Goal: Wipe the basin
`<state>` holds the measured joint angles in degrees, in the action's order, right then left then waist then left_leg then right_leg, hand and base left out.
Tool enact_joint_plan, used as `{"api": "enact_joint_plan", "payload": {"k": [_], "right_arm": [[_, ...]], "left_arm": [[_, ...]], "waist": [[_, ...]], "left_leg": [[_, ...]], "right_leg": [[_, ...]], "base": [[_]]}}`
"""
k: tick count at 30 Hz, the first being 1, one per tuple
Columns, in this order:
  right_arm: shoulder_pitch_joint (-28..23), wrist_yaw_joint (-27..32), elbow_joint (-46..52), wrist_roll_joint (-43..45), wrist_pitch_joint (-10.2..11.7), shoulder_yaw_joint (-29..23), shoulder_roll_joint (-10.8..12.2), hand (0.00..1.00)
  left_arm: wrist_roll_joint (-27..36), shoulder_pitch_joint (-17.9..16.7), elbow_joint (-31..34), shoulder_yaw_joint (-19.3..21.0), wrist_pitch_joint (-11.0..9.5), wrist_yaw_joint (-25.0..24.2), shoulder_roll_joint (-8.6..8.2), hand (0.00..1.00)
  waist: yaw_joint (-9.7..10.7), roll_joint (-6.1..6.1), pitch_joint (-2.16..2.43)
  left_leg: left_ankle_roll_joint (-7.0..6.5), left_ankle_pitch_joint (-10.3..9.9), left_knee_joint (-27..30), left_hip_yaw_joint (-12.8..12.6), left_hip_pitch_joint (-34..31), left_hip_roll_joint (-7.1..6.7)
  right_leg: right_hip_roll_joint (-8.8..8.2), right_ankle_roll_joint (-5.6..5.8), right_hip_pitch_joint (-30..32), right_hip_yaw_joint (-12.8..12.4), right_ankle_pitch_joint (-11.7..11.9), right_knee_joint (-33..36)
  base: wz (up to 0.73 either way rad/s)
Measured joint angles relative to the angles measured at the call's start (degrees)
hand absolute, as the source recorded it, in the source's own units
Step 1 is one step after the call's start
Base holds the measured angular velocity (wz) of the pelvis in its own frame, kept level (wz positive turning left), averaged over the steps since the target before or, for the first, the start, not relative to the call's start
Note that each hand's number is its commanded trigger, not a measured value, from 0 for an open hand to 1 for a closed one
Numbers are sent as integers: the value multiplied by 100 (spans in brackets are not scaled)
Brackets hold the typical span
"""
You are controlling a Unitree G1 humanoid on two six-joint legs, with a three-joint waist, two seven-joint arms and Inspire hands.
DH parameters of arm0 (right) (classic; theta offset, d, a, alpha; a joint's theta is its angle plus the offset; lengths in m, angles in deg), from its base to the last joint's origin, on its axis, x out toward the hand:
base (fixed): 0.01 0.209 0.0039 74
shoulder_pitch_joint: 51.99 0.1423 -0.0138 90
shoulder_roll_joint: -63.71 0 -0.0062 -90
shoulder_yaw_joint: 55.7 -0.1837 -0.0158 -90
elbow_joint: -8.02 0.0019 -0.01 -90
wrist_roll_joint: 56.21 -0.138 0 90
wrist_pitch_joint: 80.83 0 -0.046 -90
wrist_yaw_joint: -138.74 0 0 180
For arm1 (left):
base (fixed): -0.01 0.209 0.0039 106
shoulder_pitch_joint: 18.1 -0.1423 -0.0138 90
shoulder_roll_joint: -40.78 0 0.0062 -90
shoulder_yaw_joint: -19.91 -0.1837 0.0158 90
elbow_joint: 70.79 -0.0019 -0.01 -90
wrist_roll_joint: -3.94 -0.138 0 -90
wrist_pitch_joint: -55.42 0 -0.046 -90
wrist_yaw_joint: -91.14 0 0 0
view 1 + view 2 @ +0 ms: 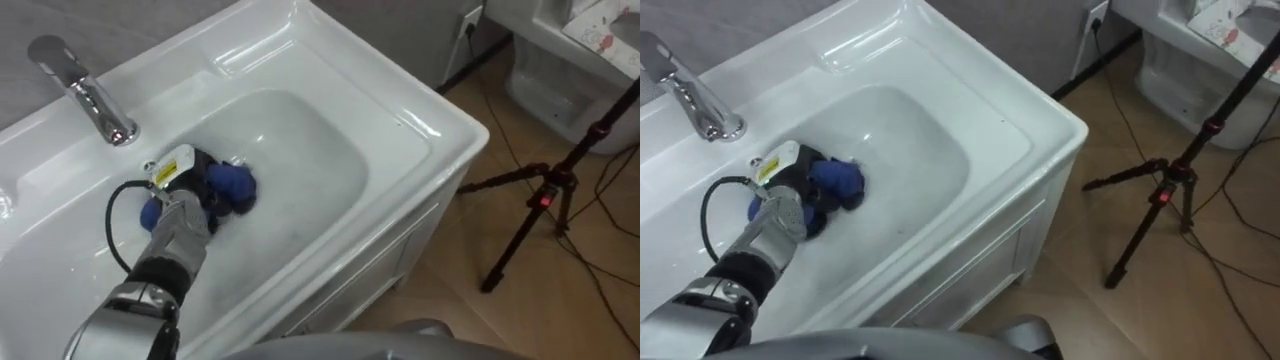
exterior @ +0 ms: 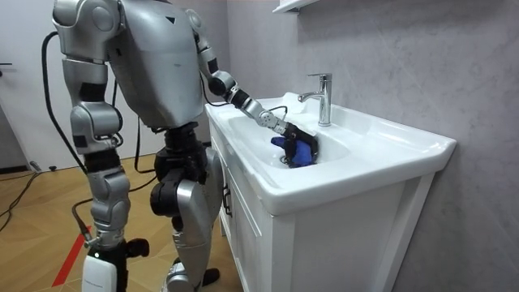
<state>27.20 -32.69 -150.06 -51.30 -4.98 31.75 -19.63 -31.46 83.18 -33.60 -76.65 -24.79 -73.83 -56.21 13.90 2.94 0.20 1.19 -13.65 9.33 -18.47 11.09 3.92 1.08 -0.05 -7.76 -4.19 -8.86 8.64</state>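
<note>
Inside basin (image 1: 400, 130), left hand (image 1: 185, 200) around cloth (image 1: 232, 185).

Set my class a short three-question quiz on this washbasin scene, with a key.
1. True or false: the blue cloth lies inside the basin.
2. What holds the cloth? A. the robot's left hand B. a person's hand C. nothing
3. Fill in: on the floor beside the vanity stands a black ____.
Key: 1 true; 2 A; 3 tripod.
</note>
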Motion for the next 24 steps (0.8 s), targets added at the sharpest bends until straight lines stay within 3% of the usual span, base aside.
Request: {"api": "enact_joint_plan", "payload": {"k": [4, 6, 13, 18, 24], "right_arm": [[114, 10, -2, -9, 163, -122, -4, 0], [156, 11, -16, -5, 213, -188, -8, 0], [69, 0, -73, 45, 197, -376, -13, 0], [-46, 3, -71, 42, 35, -629, -19, 0], [-37, 16, -68, 95, 60, -786, -37, 0]], "left_arm": [[117, -402, 122, 246, -370, 178, -21, 100], [218, -548, 128, 247, -523, 301, -65, 100], [210, -756, 120, 377, -740, 478, -115, 100], [210, -1007, 170, 830, -772, 791, -109, 100], [-299, -1210, 242, 1104, -789, 1154, -33, 100]], "waist": [[-350, -29, 21], [-367, -30, 21], [-613, -69, 91], [-661, -81, 101], [-945, -72, 119]], "left_leg": [[1, 11, 0, 162, 77, -46], [-3, 20, -11, 251, 122, -62], [28, 37, -113, 296, 271, -44], [77, 66, -182, 301, 360, -3], [121, 89, -183, 403, 345, 40]], "right_leg": [[-43, -6, -67, 142, -120, 11], [-59, -4, -125, 211, -124, -3], [-8, -47, -233, 131, -160, 17], [39, -102, -243, 111, -181, 27], [78, -145, -238, 160, -172, 30]], "base": [[23], [18], [-7], [-8], [2]]}}
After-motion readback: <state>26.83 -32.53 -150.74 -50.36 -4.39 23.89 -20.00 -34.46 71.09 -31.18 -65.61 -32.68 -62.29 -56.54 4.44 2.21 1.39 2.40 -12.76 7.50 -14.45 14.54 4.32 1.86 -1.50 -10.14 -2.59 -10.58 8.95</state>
